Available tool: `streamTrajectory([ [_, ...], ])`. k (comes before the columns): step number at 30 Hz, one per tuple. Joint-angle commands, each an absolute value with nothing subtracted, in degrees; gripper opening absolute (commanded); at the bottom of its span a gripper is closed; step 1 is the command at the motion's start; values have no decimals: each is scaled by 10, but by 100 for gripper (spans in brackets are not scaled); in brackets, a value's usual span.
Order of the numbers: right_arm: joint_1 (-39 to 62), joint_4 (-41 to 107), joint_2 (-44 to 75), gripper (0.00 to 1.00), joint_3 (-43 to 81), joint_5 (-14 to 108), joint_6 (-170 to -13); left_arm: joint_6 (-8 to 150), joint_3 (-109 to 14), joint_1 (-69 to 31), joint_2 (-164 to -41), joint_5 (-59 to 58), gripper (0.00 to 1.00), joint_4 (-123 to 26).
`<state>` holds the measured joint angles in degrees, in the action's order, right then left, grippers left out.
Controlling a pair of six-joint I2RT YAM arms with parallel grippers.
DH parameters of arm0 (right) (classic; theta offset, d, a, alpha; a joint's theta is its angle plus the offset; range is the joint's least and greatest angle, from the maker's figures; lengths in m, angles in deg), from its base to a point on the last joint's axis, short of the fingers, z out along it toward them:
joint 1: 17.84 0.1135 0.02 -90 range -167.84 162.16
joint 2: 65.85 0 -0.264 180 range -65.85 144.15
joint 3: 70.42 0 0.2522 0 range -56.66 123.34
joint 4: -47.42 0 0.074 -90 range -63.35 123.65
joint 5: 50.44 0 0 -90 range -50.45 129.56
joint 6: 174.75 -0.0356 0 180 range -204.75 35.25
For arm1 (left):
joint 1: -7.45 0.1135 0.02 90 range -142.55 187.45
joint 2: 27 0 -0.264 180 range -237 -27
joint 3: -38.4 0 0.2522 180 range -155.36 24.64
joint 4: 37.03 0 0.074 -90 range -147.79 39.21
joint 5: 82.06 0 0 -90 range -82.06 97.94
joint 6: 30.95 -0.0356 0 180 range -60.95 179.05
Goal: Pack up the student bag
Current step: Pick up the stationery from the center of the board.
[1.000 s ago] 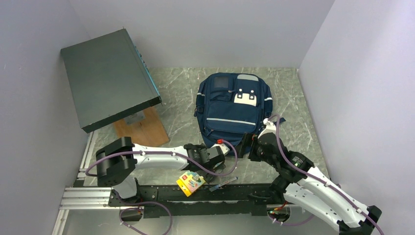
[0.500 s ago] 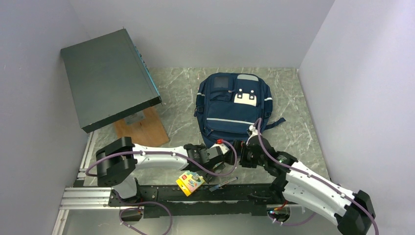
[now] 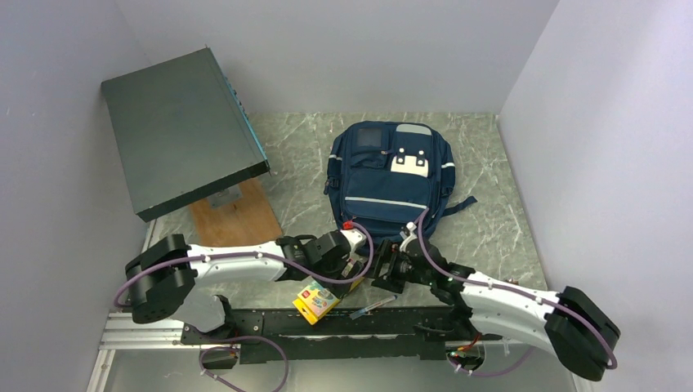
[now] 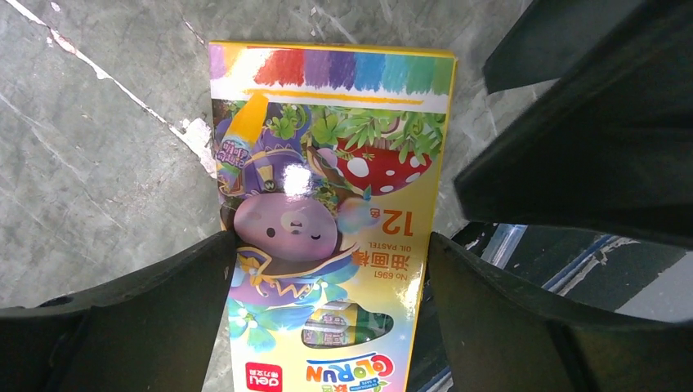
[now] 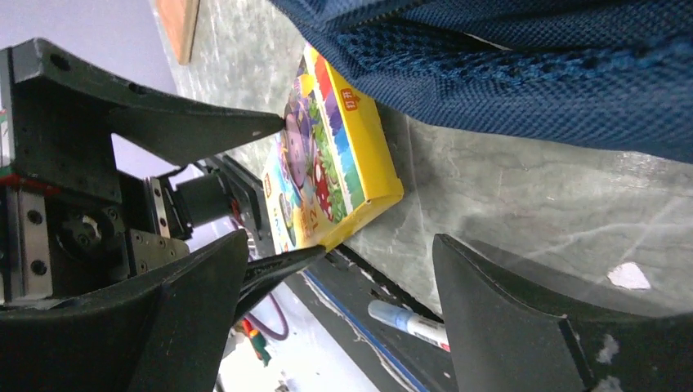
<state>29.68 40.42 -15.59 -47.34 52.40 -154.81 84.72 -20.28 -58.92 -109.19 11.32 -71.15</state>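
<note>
The student bag, navy with pale stripes, lies flat at mid-table; its mesh fabric fills the top of the right wrist view. A yellow crayon box lies at the table's near edge, in front of the bag. My left gripper is open and straddles the box. One finger touches the box's long side, and the other is a sliver off it. My right gripper hangs open just right of the box with nothing between its fingers.
A white-and-blue marker lies on the dark rail below the table edge, right of the crayon box. A big dark grey-green flat box leans at the back left over a wooden board. Walls close in on three sides.
My left gripper has stayed nearly in place over the crayon box. My right arm has swung left and low from the bag's corner to beside it. Both sets of jaws have narrowed slightly.
</note>
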Motion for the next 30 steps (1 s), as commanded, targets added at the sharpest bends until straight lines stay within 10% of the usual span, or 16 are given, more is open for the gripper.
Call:
streamTrajectory([
  [1, 321, 493, -107, 84, -472, 469, -1639, 851, -179, -582, -1089, 63, 89, -702],
  [7, 344, 575, -29, 48, -472, 449, -1716, 856, -164, -576, -1075, 46, 89, -685],
  [30, 309, 386, -117, 2, -301, 547, -1402, 810, -252, -450, -819, 15, 100, -804],
])
